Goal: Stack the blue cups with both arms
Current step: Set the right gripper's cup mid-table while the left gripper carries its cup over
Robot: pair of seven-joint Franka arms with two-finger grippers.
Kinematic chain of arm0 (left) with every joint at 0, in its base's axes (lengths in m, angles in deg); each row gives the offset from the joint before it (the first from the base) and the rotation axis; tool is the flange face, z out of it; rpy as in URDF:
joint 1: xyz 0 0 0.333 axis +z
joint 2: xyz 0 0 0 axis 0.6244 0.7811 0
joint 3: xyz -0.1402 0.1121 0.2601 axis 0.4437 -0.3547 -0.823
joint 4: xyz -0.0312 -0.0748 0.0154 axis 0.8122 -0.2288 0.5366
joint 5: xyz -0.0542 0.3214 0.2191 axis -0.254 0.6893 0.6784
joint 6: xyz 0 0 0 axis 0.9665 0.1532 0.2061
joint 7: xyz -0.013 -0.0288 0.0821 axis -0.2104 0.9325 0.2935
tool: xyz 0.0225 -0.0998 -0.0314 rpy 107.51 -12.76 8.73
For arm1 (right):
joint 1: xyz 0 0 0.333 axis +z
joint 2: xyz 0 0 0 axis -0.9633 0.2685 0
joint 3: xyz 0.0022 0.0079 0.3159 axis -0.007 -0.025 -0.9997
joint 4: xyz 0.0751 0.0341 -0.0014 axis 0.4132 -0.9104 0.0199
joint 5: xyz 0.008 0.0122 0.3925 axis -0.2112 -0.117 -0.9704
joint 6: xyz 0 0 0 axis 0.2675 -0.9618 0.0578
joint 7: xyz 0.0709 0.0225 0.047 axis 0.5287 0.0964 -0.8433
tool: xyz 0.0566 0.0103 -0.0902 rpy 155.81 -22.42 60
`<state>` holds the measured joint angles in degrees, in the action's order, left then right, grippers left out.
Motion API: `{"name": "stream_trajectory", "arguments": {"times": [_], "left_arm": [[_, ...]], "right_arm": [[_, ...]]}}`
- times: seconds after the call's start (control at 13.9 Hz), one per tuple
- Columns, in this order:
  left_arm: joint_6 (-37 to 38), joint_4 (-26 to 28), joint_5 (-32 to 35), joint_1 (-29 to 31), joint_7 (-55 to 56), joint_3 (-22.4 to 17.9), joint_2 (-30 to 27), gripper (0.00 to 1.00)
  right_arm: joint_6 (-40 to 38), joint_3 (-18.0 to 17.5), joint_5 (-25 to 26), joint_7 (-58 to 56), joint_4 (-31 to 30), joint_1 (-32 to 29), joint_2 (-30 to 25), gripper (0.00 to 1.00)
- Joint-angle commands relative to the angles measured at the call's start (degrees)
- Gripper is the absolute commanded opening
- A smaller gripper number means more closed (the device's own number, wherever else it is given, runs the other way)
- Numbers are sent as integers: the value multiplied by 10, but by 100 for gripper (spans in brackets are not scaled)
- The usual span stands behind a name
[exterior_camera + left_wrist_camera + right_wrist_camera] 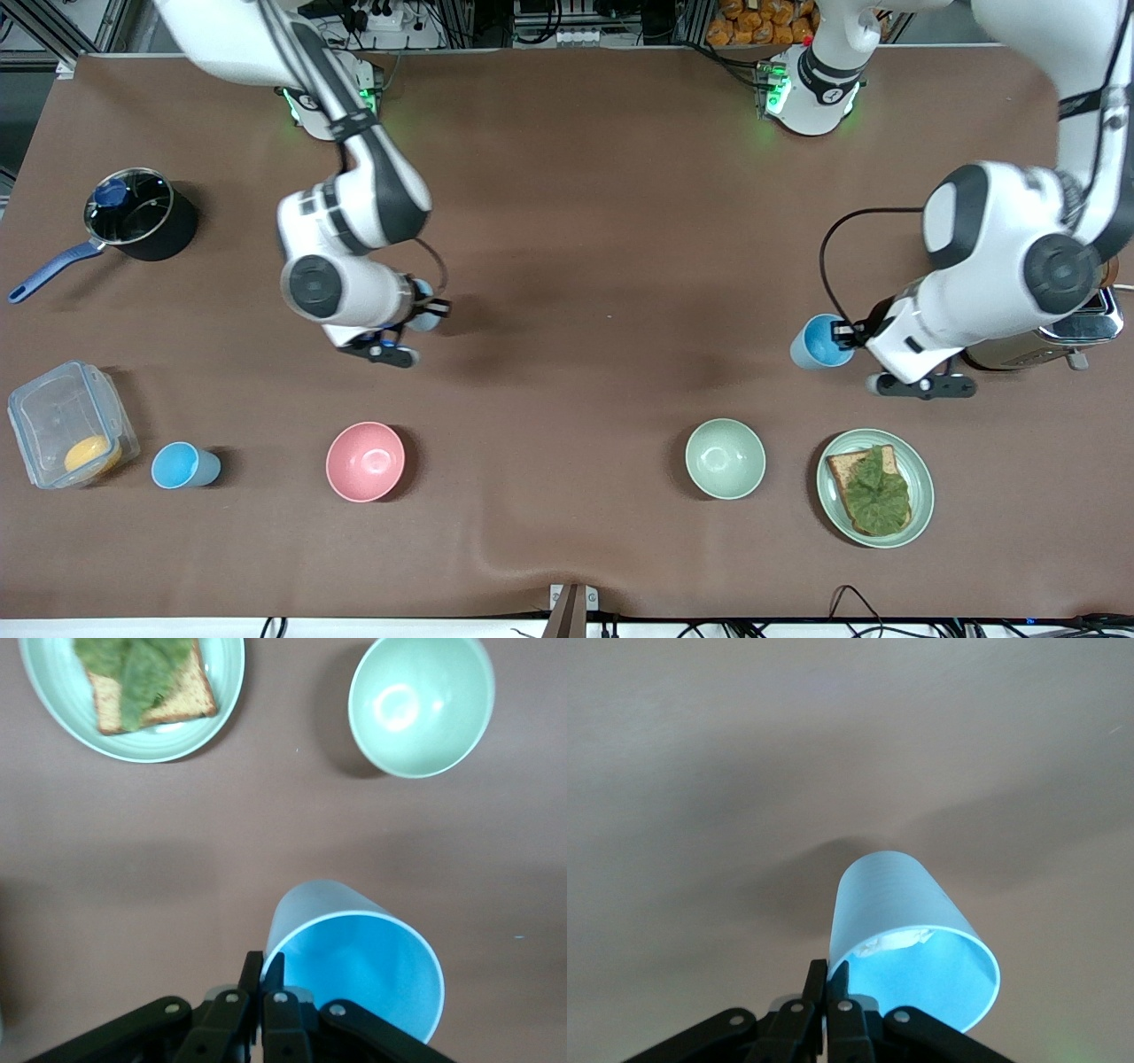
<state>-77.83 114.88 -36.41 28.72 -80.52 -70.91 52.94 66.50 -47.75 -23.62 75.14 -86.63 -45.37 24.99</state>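
My left gripper is shut on the rim of a blue cup, held up over the table beside the toaster; in the left wrist view the cup hangs from the gripper, one finger inside the rim. My right gripper is shut on the rim of a second blue cup, mostly hidden by the wrist, over the table's middle; the right wrist view shows this cup in the gripper. A third blue cup stands on the table between the plastic box and the pink bowl.
A pink bowl and a pale green bowl stand near the front camera. A green plate with a lettuce sandwich is beside the green bowl. A toaster is under the left arm. A black pot and a plastic box are at the right arm's end.
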Motion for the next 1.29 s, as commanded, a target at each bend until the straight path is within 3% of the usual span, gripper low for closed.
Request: {"name": "stream_trajectory", "arguments": {"times": [0.0,0.14,0.79,0.86,0.93,1.01,1.22], "left_arm": [[45,-42,-6,-18,70,17,-8,0],[45,-43,-7,-39,134,32,-8,0],[32,-59,-12,-107,254,53,9,0],[29,-59,-12,-110,268,53,9,0],[29,-59,-12,-116,278,53,9,0],[28,-59,-10,-126,285,53,11,0],[19,-65,-12,-132,304,54,15,0]], "right_arm": [[-9,4,-40,60,70,35,50,0],[-7,5,-99,65,99,56,79,0],[34,5,-102,72,120,81,121,0],[31,5,-104,71,122,79,119,34],[27,6,-99,70,129,74,116,93],[25,7,-98,69,129,72,110,100],[-55,21,-98,68,169,51,96,100]]}}
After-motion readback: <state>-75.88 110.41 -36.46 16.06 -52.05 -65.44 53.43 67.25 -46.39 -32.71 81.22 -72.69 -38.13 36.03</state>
